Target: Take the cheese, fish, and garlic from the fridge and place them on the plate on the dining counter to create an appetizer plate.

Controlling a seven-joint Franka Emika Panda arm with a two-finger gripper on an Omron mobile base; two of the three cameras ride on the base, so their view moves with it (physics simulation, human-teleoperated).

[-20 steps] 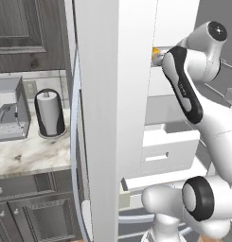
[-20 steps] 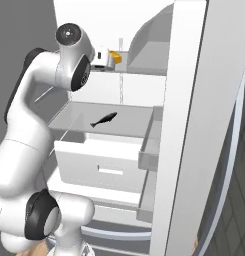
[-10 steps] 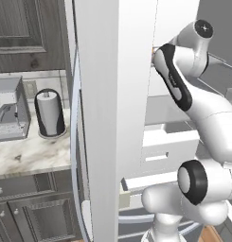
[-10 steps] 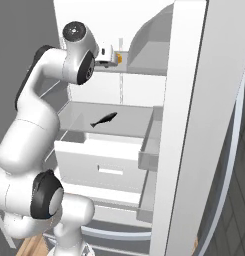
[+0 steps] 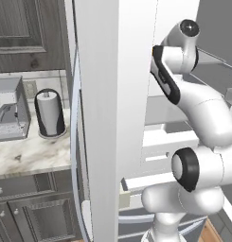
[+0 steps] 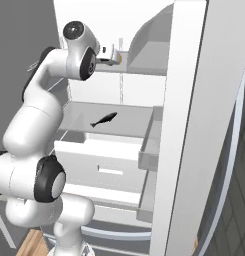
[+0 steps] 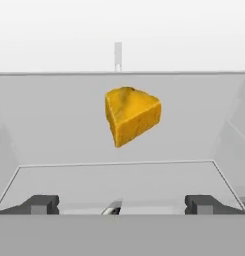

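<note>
The cheese (image 7: 132,115), a yellow-orange wedge, sits on an upper grey shelf of the open fridge (image 6: 139,65), straight ahead of my gripper (image 7: 124,205). The fingers (image 7: 41,204) stand wide apart, well short of the wedge, with nothing between them. From the right base view my gripper (image 6: 114,54) reaches into that upper shelf near the shelf's middle. The fish (image 6: 104,120), slim and black-grey, lies on the shelf below, above the drawers. The garlic, the plate and the dining counter are out of view.
The open fridge door (image 5: 112,118) stands edge-on close to the arm's left. Two wide drawers (image 6: 101,167) sit below the fish, and door bins (image 6: 149,150) jut out at the right. A marble wall counter (image 5: 27,156) carries a paper-towel roll (image 5: 50,113) and an appliance (image 5: 8,116).
The arm has swung up and further into the fridge, bringing the open gripper to the upper shelf in front of the cheese. The fish has not moved.
</note>
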